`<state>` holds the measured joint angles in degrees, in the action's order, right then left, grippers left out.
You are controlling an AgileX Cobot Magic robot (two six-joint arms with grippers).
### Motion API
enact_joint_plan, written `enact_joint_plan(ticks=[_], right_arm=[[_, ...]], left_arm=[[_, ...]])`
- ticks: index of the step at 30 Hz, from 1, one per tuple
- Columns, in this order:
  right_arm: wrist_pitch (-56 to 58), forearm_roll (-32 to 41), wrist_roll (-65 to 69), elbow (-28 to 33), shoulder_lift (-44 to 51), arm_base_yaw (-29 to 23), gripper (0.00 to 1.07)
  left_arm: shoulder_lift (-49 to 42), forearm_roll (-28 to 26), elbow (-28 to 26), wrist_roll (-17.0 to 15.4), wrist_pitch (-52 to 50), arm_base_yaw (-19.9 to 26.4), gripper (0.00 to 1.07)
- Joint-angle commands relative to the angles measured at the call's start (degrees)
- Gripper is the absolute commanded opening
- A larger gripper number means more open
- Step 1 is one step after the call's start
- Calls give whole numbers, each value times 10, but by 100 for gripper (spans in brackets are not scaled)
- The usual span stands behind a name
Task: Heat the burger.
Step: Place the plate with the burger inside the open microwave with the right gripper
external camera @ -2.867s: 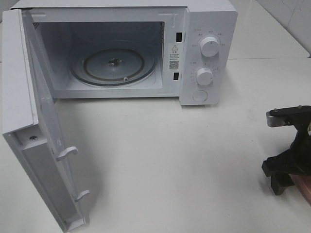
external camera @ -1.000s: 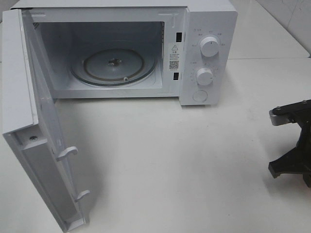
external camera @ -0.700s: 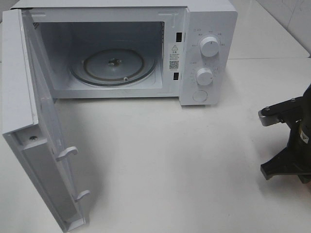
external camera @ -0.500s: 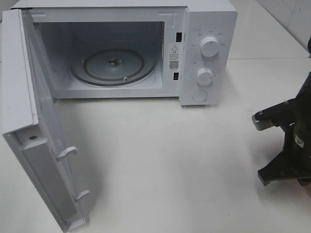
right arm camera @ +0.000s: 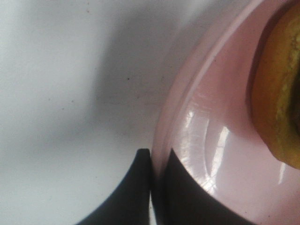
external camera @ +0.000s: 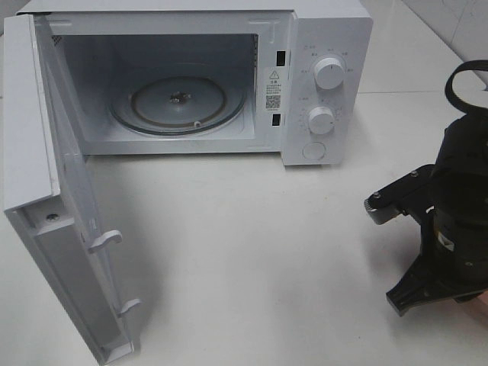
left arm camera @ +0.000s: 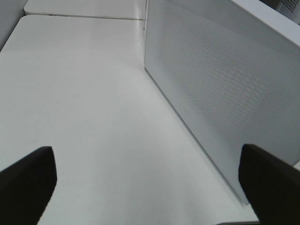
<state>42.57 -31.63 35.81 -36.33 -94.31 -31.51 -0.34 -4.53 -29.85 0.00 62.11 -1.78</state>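
On pink plate (right arm camera: 187, 108), at edge of right wrist view: burger (right arm camera: 276, 93). Only a sliver of golden-brown bun edge shows, w/ a darker strip at its side; rest is cut off by the frame. Can't tell its long axis or which way it points from that sliver. Bun sits inside the plate's raised rim, apart from the rim itself.

Right gripper (right arm camera: 152, 159): fingers (right arm camera: 131, 192) pinched together on the plate rim, one dark finger outside the rim, the other inside on the glossy pink surface. Can't tell whether the plate is resting on the table (right arm camera: 56, 93) or lifted.

Ext high view: right arm (external camera: 457, 221) is at the right edge of the table, near front, well apart from the microwave (external camera: 335, 30). Microwave door (external camera: 46, 191) is swung wide open toward the front-left. Glass turntable (external camera: 177, 103) lies bare inside the cavity. Two white knobs (external camera: 329, 72) are on the right panel, round button (external camera: 313, 151) below them.

Left gripper (left arm camera: 150, 187): fingers (left arm camera: 26, 183) spread wide, nothing between them, above bare table. Perforated outer face of the door is just beside it in left wrist view.
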Motion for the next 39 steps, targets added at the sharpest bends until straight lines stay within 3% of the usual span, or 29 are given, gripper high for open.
enact_joint_plan(ticks=[1,16,39], right_arm=[[25,-26,0,0,16,-14,0],[95,-33,-9,0,90,-115,0],[128,-33,-45,-1,110,-277,0]], left_arm=[[-9,-2,2,0,-8,2,98],[-9,-2,2,0,-8,2,98],[-9,-2,2,0,-8,2,98]])
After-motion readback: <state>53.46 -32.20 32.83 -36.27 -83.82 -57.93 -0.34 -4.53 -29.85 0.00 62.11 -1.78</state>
